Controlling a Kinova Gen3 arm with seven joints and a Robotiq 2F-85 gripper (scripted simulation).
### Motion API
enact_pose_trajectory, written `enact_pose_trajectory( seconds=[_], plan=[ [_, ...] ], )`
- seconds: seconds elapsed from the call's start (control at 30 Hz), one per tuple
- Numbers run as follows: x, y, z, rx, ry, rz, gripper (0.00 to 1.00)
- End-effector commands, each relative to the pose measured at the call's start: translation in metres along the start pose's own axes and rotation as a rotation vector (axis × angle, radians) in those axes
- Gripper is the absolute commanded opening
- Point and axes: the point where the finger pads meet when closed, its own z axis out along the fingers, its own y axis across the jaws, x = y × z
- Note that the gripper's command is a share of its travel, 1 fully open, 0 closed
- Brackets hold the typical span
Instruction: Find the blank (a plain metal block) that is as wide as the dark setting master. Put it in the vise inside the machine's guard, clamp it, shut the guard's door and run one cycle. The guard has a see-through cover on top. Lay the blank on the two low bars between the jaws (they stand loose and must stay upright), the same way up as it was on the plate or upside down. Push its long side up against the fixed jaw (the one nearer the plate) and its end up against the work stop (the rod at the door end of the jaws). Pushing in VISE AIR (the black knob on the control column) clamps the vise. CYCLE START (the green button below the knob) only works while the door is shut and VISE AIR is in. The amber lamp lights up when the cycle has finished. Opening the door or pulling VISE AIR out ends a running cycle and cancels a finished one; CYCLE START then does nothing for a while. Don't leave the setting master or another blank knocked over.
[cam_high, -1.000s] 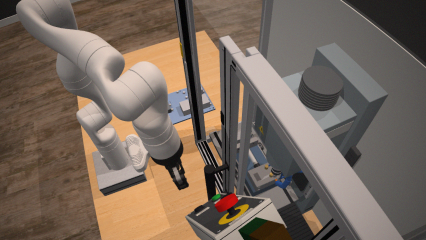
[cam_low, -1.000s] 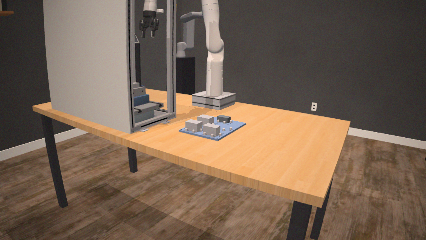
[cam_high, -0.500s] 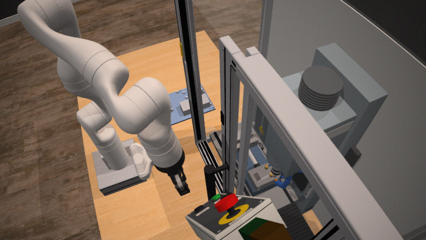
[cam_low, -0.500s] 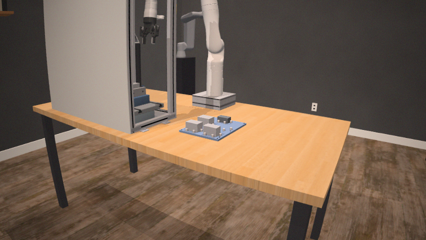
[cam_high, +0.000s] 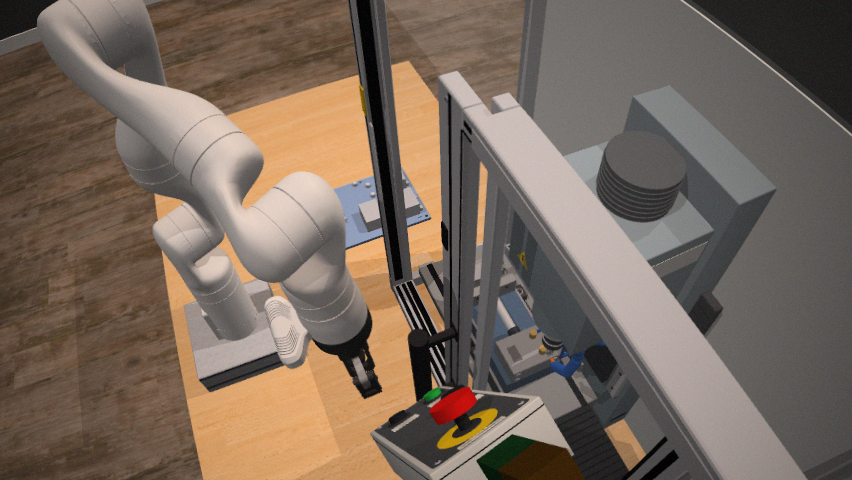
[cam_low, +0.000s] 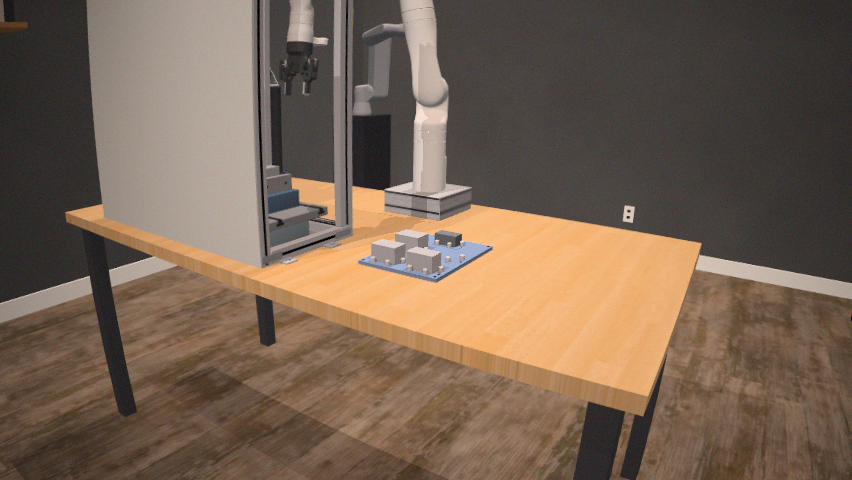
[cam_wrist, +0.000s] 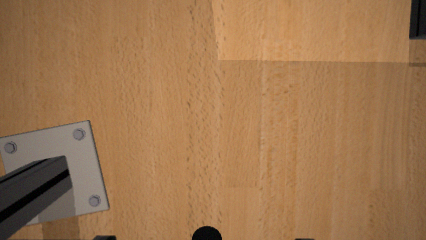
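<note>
My gripper (cam_high: 366, 390) (cam_low: 296, 89) is open and empty, high above the table beside the door handle (cam_high: 419, 363) (cam_wrist: 206, 234). Three light grey blanks (cam_low: 388, 251) (cam_low: 411, 239) (cam_low: 423, 260) and the dark setting master (cam_low: 447, 238) stand upright on the blue plate (cam_low: 476, 249) (cam_high: 357, 236). The door appears open, beside a gap in the guard. VISE AIR (cam_high: 400, 418) is black; whether it is in is unclear. CYCLE START (cam_high: 432, 394) is green. The amber lamp (cam_high: 536, 462) looks unlit. The vise is partly visible; its bars and work stop cannot be made out.
A guard post (cam_high: 381, 149) stands between the gripper's side and the plate. The red stop button (cam_high: 453, 405) sits on the control box beside CYCLE START. A bolted foot plate (cam_wrist: 95, 165) shows in the wrist view. The robot base (cam_high: 238, 357) stands to the left of the gripper in the top view.
</note>
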Motion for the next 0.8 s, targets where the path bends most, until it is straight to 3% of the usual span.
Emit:
enact_pose_trajectory(
  seconds=[0.0,0.13,0.53,0.7,0.77],
  plan=[
    [-0.006,0.000,0.000,0.001,-0.002,-0.001,0.80],
    [-0.030,0.000,0.003,0.000,-0.007,-0.003,0.80],
    [-0.030,0.000,0.003,0.000,-0.007,-0.003,0.80],
    [-0.058,0.000,0.006,0.000,-0.007,-0.003,0.80],
    [-0.058,0.000,0.006,0.000,-0.007,-0.003,0.80]
  ],
)
